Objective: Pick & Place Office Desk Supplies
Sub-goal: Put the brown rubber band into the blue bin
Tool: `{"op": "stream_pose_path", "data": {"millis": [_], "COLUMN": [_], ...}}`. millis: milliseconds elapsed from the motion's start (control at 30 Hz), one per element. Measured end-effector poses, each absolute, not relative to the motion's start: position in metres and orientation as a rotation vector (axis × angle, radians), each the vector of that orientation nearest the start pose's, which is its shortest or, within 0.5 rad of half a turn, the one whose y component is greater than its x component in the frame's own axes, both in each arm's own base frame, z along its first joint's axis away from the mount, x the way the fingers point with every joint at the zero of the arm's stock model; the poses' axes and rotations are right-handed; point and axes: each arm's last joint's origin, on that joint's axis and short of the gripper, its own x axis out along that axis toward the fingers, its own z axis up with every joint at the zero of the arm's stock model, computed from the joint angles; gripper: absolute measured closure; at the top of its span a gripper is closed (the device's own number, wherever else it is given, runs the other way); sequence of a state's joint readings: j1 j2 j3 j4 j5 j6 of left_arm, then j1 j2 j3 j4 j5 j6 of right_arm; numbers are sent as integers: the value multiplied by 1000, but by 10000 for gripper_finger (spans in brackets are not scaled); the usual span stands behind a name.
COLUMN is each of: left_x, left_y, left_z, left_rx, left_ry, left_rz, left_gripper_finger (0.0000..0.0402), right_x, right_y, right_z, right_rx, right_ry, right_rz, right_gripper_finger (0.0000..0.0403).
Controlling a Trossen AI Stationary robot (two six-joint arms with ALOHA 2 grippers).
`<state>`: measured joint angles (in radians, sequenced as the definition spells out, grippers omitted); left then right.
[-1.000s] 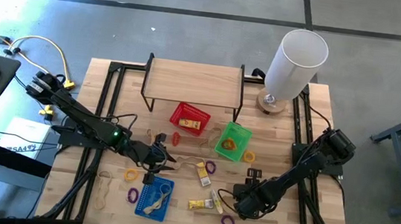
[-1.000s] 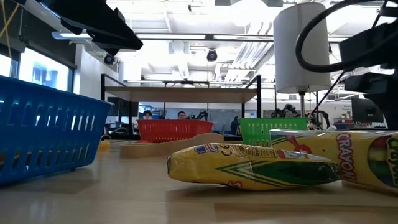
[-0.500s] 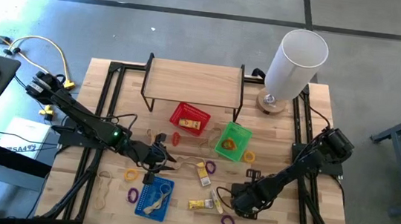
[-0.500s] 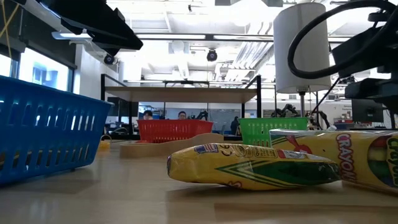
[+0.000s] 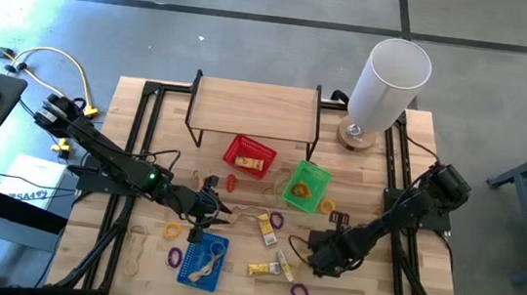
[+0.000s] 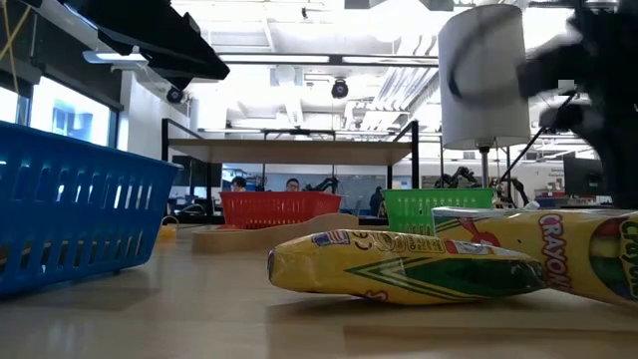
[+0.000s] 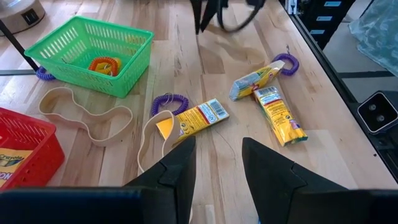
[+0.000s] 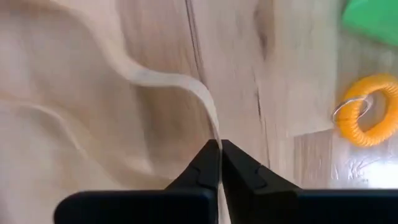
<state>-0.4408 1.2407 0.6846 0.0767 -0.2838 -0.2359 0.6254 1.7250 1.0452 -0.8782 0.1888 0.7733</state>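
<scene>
Shifted slightly toward green basket (image 5: 306, 185) since a second ago: right tool (image 5: 319, 256), now pressed together.
Low view: crayon packs (image 6: 399, 267) lying on tabletop (image 6: 199, 319).
Left wrist view: left tool (image 7: 217, 146) spread, empty.
Right wrist view: tips meeting pale tan band (image 8: 174, 84), grip unconfirmed. Best lifted slowly, checking that band follows.

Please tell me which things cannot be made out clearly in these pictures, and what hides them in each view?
- Right gripper: fingers shut in the right wrist view; anything pinched between them cannot be seen.
- Right arm, low view: motion-blurred at the right edge, partly covering the white cylinder.
- Blue basket: contents visible in the high view; its wall hides them in the low view.
- Red basket: cut off by the left wrist picture's edge.
</scene>
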Motion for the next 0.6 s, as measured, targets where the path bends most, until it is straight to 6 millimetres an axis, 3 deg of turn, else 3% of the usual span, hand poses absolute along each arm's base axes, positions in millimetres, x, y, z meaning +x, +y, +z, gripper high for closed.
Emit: {"op": "stream_pose_path", "data": {"millis": [133,300,600], "left_x": [238,238,238], "left_y": [-103,-103,-103], "left_z": [231,231,231], "left_rx": [-67,-69,-69], "left_ry": [455,457,458], "left_rz": [-100,-99,-98], "left_gripper_finger": [277,277,277], "right_x": [229,231,246], "right_y": [161,167,181], "right_z": [180,206,239], "right_rx": [-21,-102,-276], "right_ry": [1392,1211,927], "right_rz": [-280,-288,-252], "right_gripper_finger": [400,400,400]}}
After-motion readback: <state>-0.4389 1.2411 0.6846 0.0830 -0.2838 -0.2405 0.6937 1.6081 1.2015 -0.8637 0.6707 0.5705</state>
